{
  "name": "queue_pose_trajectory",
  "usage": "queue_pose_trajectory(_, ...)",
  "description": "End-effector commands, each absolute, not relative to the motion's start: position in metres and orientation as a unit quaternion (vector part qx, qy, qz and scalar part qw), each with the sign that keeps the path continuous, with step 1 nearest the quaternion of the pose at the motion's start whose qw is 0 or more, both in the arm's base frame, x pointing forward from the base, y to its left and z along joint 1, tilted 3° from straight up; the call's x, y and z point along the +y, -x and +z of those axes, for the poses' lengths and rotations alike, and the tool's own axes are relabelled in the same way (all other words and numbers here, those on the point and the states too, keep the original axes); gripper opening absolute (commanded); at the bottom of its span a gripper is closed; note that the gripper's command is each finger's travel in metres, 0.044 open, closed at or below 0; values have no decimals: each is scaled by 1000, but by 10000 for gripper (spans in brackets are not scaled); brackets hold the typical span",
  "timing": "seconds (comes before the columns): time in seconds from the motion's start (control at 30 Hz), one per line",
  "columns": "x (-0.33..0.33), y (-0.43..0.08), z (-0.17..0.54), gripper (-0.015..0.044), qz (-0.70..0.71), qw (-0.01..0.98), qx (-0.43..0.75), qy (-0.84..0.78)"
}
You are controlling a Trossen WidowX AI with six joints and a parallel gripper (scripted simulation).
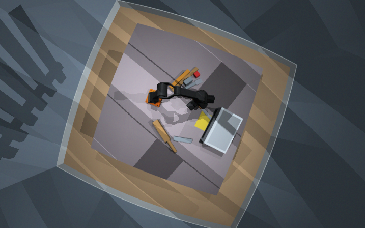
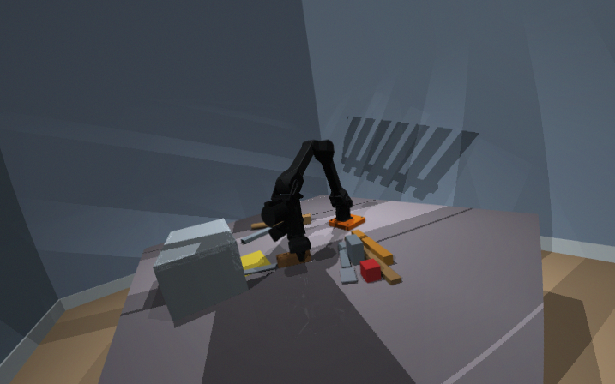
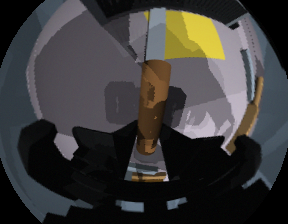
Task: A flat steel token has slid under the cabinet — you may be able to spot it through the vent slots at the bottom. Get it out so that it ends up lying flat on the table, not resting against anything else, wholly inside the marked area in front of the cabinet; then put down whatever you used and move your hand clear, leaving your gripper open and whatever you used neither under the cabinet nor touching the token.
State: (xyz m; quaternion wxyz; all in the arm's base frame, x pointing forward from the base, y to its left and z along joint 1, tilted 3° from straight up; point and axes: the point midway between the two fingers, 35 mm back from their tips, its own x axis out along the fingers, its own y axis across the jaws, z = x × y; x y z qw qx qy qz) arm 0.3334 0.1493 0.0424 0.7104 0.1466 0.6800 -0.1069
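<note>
My gripper (image 1: 198,106) (image 2: 301,257) (image 3: 148,123) is shut on the brown handle (image 2: 286,260) (image 3: 155,95) of a long tool, low over the table in front of the cabinet. The tool's flat grey blade (image 1: 206,114) (image 2: 262,269) (image 3: 155,35) points to the cabinet (image 1: 223,133) (image 2: 204,281) and crosses one side of the yellow marked area (image 1: 201,123) (image 2: 253,259) (image 3: 195,37). The blade's far end is hidden at the cabinet's front. The steel token cannot be made out in any view.
A wooden paddle-like piece (image 1: 161,130) and a grey strip (image 1: 182,139) lie on the other side of the marked area. A red cube (image 1: 196,74) (image 2: 370,270), a grey block (image 1: 188,81) (image 2: 354,249), an orange bar (image 1: 180,78) (image 2: 376,249) and other pieces lie near the arm.
</note>
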Motion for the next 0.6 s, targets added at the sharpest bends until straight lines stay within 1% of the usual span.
queue_pose_trajectory(0.0, 147, -340, 43, 0, -106, 710, 680, -147)
queue_pose_trajectory(0.57, 141, -359, 44, 0, -106, 711, 679, -147)
